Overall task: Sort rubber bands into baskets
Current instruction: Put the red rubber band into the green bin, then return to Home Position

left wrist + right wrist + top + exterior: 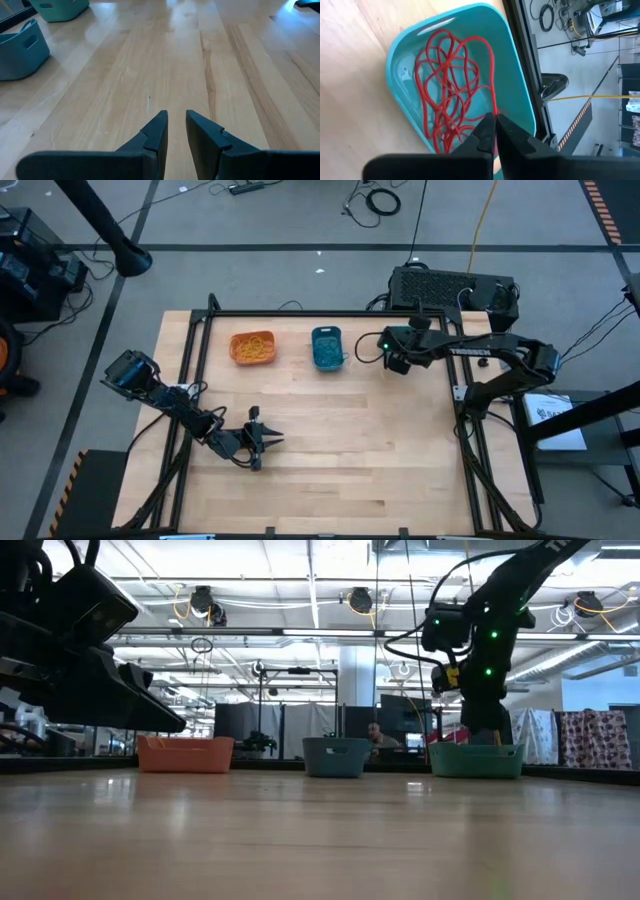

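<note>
From above, the orange basket and blue basket are sitting at twelve o'clock; the left gripper is idling at seven.

Its wrist view: fingers slightly parted, empty.

Right wrist: right gripper is pinching red rubber bands over the teal basket.

No text, label, brand, number or sign can be read in any of the views, apart from letters on the right arm. The white sheet of paper lying on a dark stand just beside the right edge of the pale wooden table carries dark print, but it is too small to make out.
</note>
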Available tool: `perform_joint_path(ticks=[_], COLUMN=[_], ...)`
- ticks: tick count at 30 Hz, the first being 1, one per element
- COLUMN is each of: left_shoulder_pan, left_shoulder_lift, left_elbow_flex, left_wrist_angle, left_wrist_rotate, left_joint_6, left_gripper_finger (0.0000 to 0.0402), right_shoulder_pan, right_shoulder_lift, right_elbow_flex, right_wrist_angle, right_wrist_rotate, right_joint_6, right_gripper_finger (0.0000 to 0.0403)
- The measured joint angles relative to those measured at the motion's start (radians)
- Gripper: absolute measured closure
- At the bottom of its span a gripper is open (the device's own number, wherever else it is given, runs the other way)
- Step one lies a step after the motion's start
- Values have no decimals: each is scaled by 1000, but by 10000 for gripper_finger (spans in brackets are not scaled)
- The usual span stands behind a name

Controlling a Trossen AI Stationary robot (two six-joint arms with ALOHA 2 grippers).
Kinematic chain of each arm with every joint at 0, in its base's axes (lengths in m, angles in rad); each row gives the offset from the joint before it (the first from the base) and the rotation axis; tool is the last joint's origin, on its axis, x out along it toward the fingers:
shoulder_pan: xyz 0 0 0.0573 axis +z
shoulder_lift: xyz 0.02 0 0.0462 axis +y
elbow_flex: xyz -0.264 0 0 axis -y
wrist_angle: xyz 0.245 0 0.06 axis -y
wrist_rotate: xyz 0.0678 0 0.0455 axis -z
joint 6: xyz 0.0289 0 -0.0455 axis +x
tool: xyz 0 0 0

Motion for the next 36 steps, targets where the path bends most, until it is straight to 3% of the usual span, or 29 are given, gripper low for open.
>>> perform_joint_path(ticks=[14,21,24,28,31,36], left_shoulder_pan=[0,0,0,0,0,0], left_shoulder_lift=[0,0,-3,-41,-98,-271], left_elbow_flex=[0,0,0,0,0,0], left_wrist_angle=[0,1,20,44,67,55], left_wrist_rotate=[0,0,0,6,8,9], left_joint_6=[0,0,0,53,128,270], left_gripper_finger=[325,325,325,325,325,325], right_shoulder_pan=[2,53,83,115,171,302], right_shoulder_lift=[-83,-157,-176,-183,-183,-182], right_elbow_flex=[0,49,124,244,295,302], right_wrist_angle=[-63,-97,-111,-90,-42,60], right_wrist_rotate=[4,-18,-149,-459,-645,-680], right_joint_6=[-3,121,213,369,396,359], right_gripper_finger=[316,300,301,304,304,305])
